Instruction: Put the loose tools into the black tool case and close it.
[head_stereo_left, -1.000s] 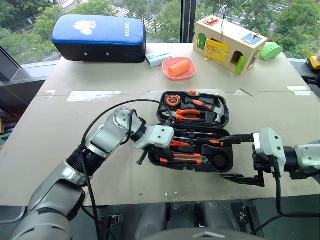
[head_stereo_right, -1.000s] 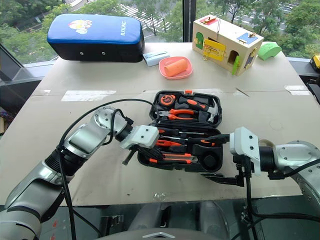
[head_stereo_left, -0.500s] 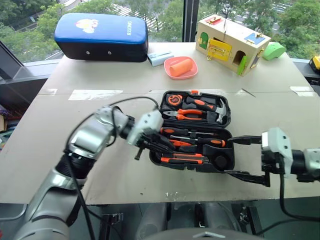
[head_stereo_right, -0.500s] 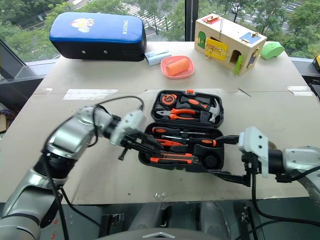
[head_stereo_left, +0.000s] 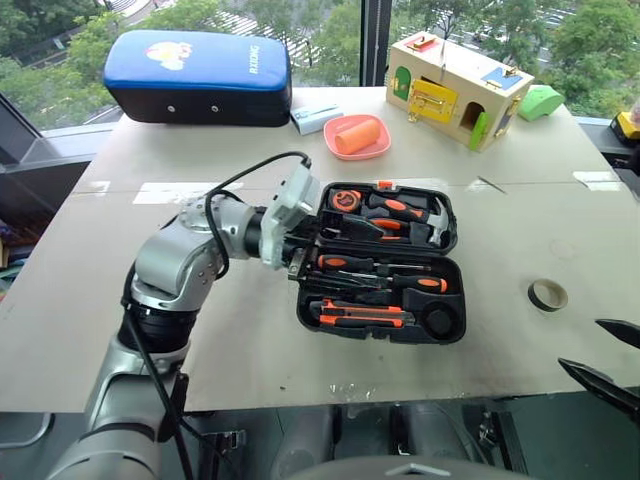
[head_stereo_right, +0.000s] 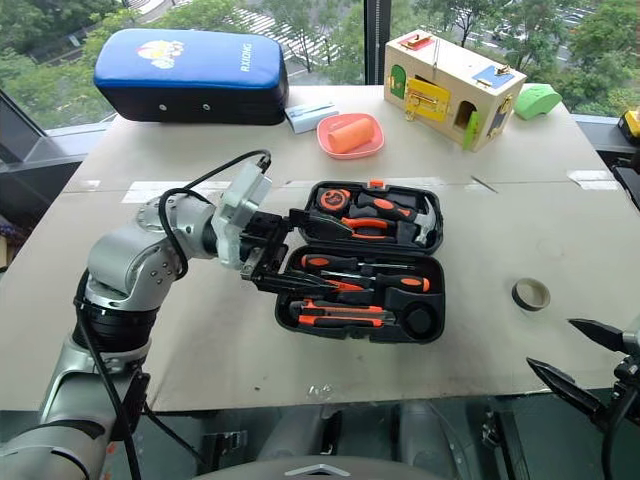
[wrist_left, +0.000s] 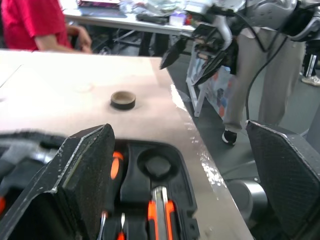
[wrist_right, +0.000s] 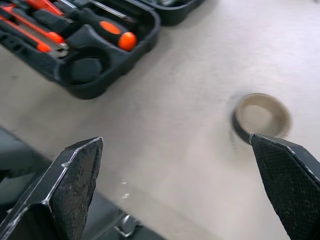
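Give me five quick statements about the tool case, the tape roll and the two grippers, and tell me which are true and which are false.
1. The black tool case lies open on the table. True.
2. The small dark tape roll sits in the round recess of the case. False: it lies on the table to the right of the case, and the round recess is empty.
3. The left gripper is open above the left end of the case. True.
4. The right gripper is shut on the tape roll. False: it is open near the table's front edge, apart from the roll.
5. The utility knife lies in the front half of the case. True.
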